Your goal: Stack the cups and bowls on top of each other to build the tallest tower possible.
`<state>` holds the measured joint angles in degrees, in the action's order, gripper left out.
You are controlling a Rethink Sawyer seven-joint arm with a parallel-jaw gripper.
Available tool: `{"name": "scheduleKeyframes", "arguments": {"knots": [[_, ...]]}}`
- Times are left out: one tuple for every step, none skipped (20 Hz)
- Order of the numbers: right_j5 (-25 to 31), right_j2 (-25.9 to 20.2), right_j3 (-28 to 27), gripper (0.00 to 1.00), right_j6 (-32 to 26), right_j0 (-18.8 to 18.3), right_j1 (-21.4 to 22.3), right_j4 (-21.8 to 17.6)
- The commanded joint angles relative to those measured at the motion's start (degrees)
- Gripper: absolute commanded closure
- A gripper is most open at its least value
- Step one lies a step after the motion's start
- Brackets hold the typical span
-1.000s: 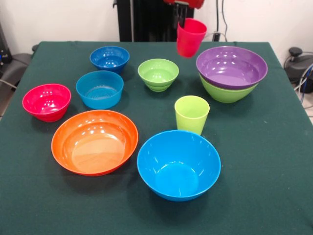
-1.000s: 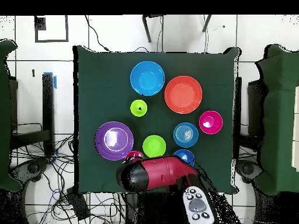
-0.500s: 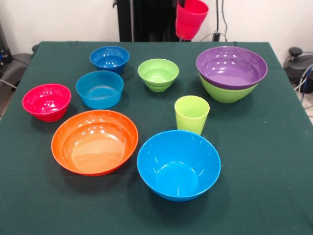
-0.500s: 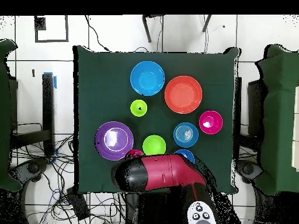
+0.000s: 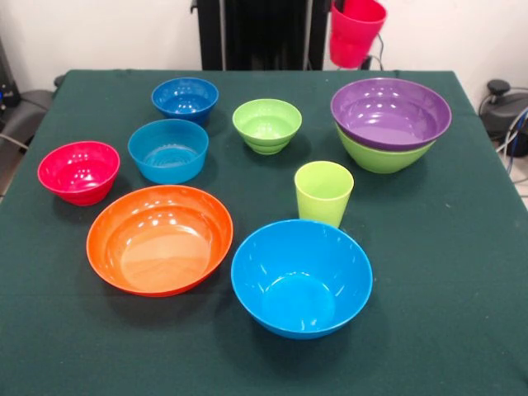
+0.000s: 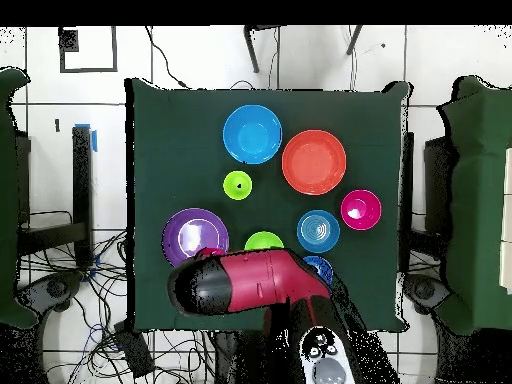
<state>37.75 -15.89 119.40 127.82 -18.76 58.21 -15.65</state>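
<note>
Red cup [image 5: 355, 33] hangs in the air over the bench's [image 5: 462, 272] far part, up at the top of the front view, above and behind the purple bowl [image 5: 391, 111]. The pincer is gripping it. Purple bowl sits nested in the big green bowl [image 5: 379, 157] near the right edge, and is empty. Green cup [image 5: 322, 192] stands upright between that stack and the big blue bowl [image 5: 301, 276]. Orange bowl [image 5: 159, 238] lies just left of it. Open cloth runs along the near edge and right side. From overhead, the arm [image 6: 245, 283] covers part of the purple bowl.
</note>
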Motion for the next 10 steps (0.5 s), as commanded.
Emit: {"name": "scheduleKeyframes", "arguments": {"knots": [[-1.3, -3.6, -5.9, 1.00, 1.8, 3.6, -7.5, 0.8], [-1.3, -3.2, -6.6, 1.00, 2.3, 4.2, -7.9, 0.6], [-1.5, -2.7, -7.3, 1.00, 2.8, 4.6, -8.3, 0.4], [-1.7, -2.4, -8.1, 1.00, 2.8, 4.8, -9.1, 0.3], [-2.0, -2.1, -8.9, 1.00, 2.8, 5.0, -9.8, 0.1], [-2.1, -1.7, -9.8, 1.00, 3.0, 5.4, -10.5, -0.2], [-2.1, -1.3, -10.7, 1.00, 3.2, 5.7, -11.0, -0.4], [-2.0, -1.1, -11.5, 1.00, 3.3, 5.9, -11.5, -0.4], [-2.1, -0.9, -12.1, 1.00, 3.4, 6.2, -11.9, -0.4], [-2.1, -0.7, -12.7, 1.00, 3.6, 6.5, -12.3, -0.4]]}}
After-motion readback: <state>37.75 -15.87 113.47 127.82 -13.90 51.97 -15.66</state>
